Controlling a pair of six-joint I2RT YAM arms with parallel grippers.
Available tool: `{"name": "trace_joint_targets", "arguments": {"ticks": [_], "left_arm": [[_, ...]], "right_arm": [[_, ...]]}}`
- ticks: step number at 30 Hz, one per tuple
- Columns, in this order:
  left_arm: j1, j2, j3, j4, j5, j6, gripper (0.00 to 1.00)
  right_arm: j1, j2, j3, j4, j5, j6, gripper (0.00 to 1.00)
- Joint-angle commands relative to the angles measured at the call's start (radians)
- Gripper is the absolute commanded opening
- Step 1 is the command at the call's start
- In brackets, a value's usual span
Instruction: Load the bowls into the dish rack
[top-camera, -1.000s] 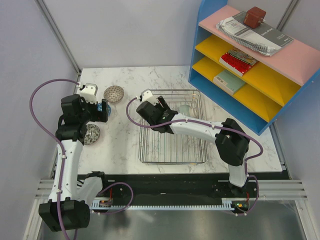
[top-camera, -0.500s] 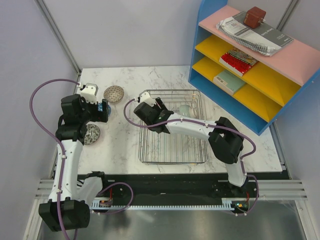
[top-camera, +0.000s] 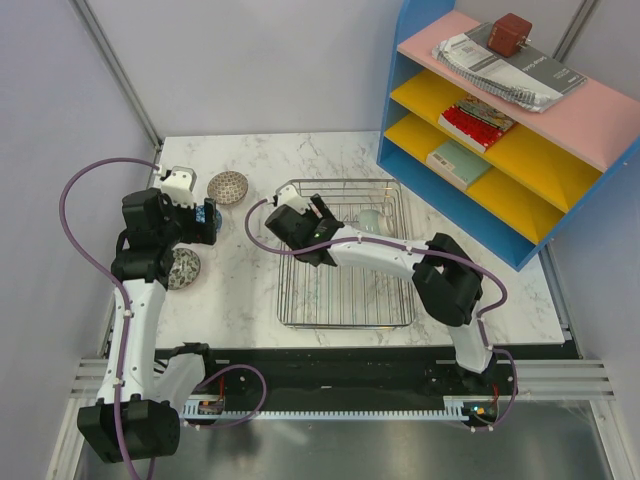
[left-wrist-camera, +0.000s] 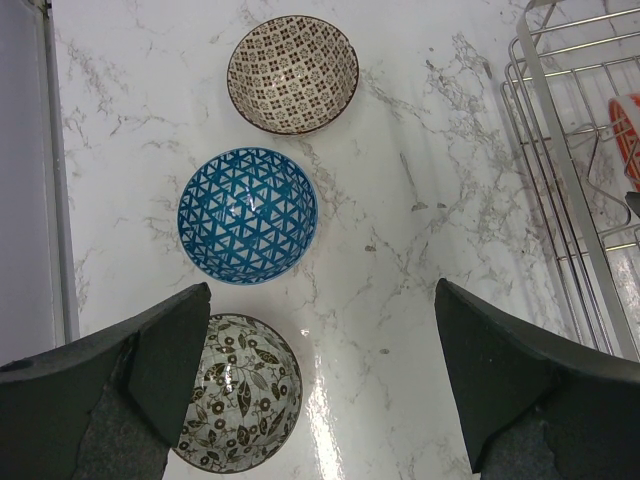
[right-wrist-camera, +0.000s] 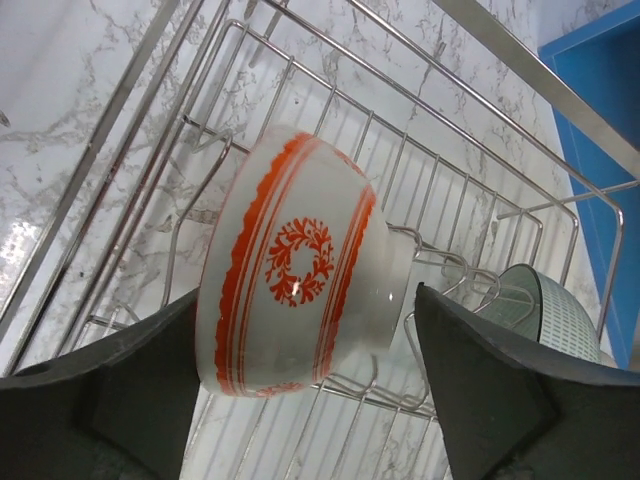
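Red-orange bowl (right-wrist-camera: 295, 310) stands on edge at the dish rack (top-camera: 340, 290) far-left corner, between the spread right fingers (right-wrist-camera: 500, 400). Left fingers (left-wrist-camera: 520, 380), spread, hover over three bowls (left-wrist-camera: 247, 215) near the bench (left-wrist-camera: 400, 130) left edge. Expect rigid, slippery, fragile ceramic; pinch the rim.

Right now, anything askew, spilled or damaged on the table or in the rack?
Nothing stands out. The orange-patterned bowl sits on edge in the dish rack between the right fingers, and the teal bowl is also on edge, as a rack intends. The three other bowls stand upright on the table. No chips or spills visible.
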Motion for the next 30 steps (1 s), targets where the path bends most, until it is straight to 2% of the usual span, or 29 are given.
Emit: {"name": "trace_joint_targets", "arguments": {"ticks": [1, 7, 18, 24, 30], "left_arm": [[0.006, -0.001, -0.006, -0.004, 0.022, -0.002, 1.0], [0.004, -0.003, -0.006, -0.004, 0.019, -0.002, 1.0], [0.006, 0.036, 0.01, 0.009, -0.063, 0.001, 1.0], [0.006, 0.134, 0.038, 0.055, -0.069, 0.018, 1.0], [0.0, 0.306, 0.147, 0.117, -0.064, 0.024, 1.0]], "right_arm": [[0.025, -0.007, 0.066, 0.011, 0.038, -0.025, 0.92], [0.048, -0.008, 0.077, 0.01, 0.058, -0.046, 0.97], [0.056, -0.112, 0.095, 0.042, 0.148, -0.126, 0.98], [0.051, -0.198, 0.058, 0.106, 0.202, -0.206, 0.98], [0.002, -0.283, 0.054, 0.136, 0.21, -0.243, 0.98]]}}
